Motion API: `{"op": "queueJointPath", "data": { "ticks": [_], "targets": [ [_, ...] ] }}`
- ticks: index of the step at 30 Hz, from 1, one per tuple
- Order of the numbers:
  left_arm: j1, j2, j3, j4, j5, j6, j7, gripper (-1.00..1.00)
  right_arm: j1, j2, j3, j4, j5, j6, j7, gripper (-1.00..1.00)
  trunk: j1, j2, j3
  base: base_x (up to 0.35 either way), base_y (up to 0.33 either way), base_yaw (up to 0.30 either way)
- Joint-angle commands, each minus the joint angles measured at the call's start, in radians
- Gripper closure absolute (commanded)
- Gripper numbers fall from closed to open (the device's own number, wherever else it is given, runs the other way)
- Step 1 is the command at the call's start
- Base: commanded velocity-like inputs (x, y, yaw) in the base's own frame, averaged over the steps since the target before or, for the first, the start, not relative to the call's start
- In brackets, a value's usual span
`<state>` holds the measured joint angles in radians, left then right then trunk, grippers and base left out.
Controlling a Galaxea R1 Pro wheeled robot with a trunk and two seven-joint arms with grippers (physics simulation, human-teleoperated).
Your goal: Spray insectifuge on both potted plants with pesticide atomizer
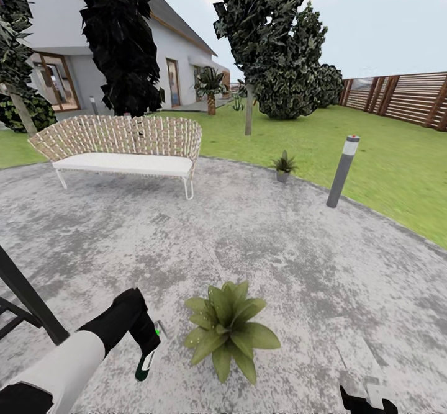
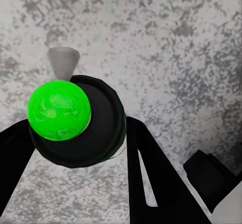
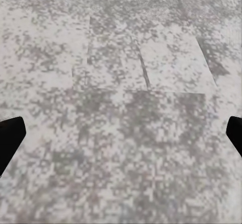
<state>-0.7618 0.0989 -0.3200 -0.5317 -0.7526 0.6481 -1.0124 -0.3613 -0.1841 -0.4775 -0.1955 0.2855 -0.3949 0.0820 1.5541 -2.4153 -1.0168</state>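
My left gripper (image 1: 146, 339) is shut on the pesticide atomizer (image 1: 148, 362), a slim dark-green bottle with a white patch, held low over the patio just left of the near potted plant (image 1: 226, 330). In the left wrist view the atomizer's bright green top and dark cap (image 2: 75, 121) sit between the black fingers (image 2: 151, 178), and its pale nozzle (image 2: 63, 60) points away over the stone. The second potted plant (image 1: 284, 167) stands at the patio's far edge. My right gripper (image 1: 367, 401) hangs open at the lower right, its fingertips wide apart over bare stone (image 3: 121, 133).
A wicker bench (image 1: 124, 147) stands at the back left of the round grey patio (image 1: 267, 240). A grey bollard light (image 1: 343, 172) rises at the right rim. A black frame (image 1: 25, 296) leans in at the left. Lawn, trees, house and slatted fence (image 1: 403, 94) lie beyond.
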Motion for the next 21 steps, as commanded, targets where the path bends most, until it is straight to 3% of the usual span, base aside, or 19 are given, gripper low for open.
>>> {"op": "queueJointPath", "data": {
  "ticks": [1,5,11,21],
  "targets": [
    [0.0,0.001,-0.004,-0.002,-0.002,0.007,-0.005,1.0,-0.001,0.0,-0.009,0.001,0.004,-0.004,0.007,-1.0,0.004,-0.008,-0.005,0.0,0.0,0.0],
    [0.004,0.005,-0.004,0.008,-0.002,0.006,-0.003,1.0,-0.001,0.0,-0.009,-0.001,0.004,-0.004,0.007,-1.0,0.004,-0.008,-0.005,0.0,0.0,0.0],
    [0.037,0.039,-0.003,0.021,0.007,-0.001,0.052,1.0,-0.001,0.0,-0.009,-0.001,0.004,-0.004,0.007,-1.0,0.004,-0.008,-0.005,0.0,0.0,0.0],
    [0.048,0.028,0.0,0.051,0.016,0.0,0.084,1.0,-0.001,0.0,-0.009,-0.001,0.004,-0.004,0.007,-1.0,0.004,-0.008,-0.005,0.044,0.017,0.0]
  ]
}}
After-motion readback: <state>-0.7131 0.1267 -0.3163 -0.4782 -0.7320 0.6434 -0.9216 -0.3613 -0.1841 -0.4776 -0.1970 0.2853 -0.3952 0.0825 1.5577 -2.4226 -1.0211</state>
